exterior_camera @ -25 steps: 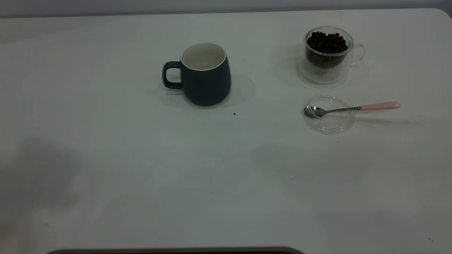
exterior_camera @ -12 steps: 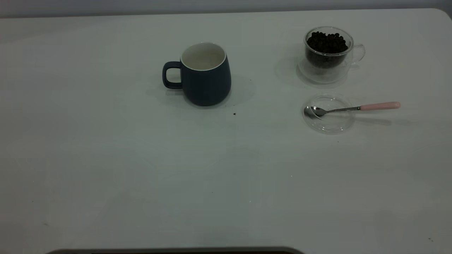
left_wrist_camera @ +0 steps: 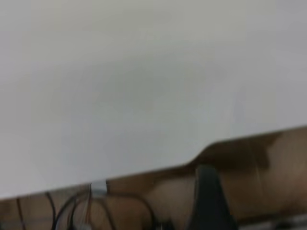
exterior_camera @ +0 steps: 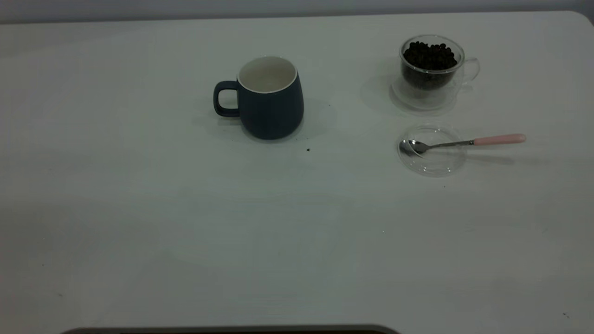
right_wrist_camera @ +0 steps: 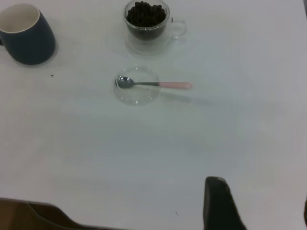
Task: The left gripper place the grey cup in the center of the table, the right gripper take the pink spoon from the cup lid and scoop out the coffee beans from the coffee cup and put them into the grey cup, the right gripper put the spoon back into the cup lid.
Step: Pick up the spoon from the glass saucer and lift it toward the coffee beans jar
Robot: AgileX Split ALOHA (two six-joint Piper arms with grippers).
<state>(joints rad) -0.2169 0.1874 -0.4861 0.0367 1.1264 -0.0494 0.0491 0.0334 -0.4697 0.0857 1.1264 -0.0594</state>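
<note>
The grey cup (exterior_camera: 269, 97) is seen upright near the middle of the worktop (exterior_camera: 185, 232), so the placing step is judged done. Its white inside appears empty. The pink spoon (exterior_camera: 464, 142) lies with its bowl in the cup lid (exterior_camera: 432, 149) and its handle over the rim, untouched; the coffee beans (exterior_camera: 429, 54) fill the coffee cup (exterior_camera: 432, 69) just beyond the lid.

Neither arm is seen in the exterior view. Of the right end effector (right_wrist_camera: 218, 203) only one dark finger is shown, so its opening cannot be told; nothing is seen held. The spoon and lid lie well ahead of it, the coffee cup farther on. The left end effector (left_wrist_camera: 207, 199) is back past the worktop edge, its opening likewise not shown.

Taking the spoon, scooping, tipping and returning are all judged still to be done.
</note>
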